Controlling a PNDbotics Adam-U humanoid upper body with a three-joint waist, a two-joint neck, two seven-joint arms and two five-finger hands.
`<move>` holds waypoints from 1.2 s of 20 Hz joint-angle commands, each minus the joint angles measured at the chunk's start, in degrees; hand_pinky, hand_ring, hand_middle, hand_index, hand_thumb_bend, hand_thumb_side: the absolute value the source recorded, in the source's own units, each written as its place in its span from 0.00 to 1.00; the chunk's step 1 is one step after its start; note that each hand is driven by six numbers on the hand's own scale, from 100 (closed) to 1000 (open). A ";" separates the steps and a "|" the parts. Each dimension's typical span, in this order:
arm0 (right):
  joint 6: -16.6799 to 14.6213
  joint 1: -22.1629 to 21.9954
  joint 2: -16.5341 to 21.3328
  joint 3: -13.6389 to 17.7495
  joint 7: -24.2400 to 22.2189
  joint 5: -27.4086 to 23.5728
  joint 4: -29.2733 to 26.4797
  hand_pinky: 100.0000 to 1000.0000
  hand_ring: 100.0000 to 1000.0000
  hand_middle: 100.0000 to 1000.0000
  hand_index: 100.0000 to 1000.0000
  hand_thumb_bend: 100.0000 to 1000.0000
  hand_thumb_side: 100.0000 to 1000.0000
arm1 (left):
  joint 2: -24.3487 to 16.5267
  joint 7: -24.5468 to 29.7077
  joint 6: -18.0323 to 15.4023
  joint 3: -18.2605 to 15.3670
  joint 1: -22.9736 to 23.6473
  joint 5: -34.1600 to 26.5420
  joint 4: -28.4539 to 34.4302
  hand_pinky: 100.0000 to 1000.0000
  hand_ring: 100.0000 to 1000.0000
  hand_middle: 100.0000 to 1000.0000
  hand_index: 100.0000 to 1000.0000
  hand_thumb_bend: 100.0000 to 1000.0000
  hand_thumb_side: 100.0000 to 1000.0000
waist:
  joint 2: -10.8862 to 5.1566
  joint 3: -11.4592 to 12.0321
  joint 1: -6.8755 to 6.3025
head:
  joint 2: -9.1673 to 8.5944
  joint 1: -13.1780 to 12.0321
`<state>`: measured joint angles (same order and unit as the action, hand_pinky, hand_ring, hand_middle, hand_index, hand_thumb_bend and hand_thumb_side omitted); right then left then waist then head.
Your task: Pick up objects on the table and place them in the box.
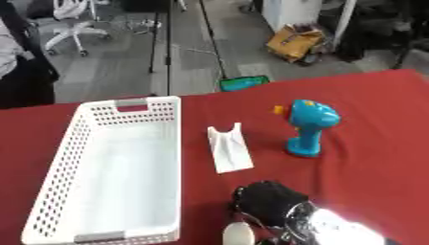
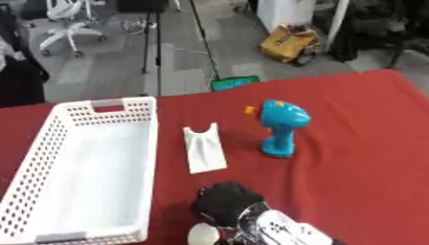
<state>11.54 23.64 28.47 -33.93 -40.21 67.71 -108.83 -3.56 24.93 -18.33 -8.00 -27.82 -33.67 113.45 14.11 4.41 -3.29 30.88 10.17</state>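
Two objects, white packet (image 1: 228,147), blue toy drill (image 1: 308,125), beyond right hand (image 1: 270,203)

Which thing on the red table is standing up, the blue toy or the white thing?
The blue toy drill stands upright on its handle base. The white piece lies flat on the cloth, between the drill and the basket.
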 commanded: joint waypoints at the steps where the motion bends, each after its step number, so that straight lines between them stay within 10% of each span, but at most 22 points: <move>1: 0.04 0.23 0.03 0.35 0.83 0.43 0.22 0.11 0.38 0.49 0.69 0.58 0.33 | -0.53 0.29 0.03 -0.33 -0.85 -0.01 1.14 0.56 0.62 0.64 0.67 0.00 0.79 | -0.85 0.12 0.04 | -0.56 0.19; 24: 0.33 -0.60 -0.98 -0.09 5.93 1.44 4.39 0.00 0.31 0.42 0.59 0.51 0.32 | -0.42 0.66 0.04 -0.40 -0.89 0.01 1.14 0.55 0.62 0.64 0.67 0.00 0.79 | -0.69 0.35 -0.03 | -0.76 0.36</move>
<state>11.80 22.73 27.07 -33.98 -34.70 68.52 -104.93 -3.55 25.38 -18.31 -8.00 -27.83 -33.67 113.45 14.12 4.65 -3.39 30.67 10.43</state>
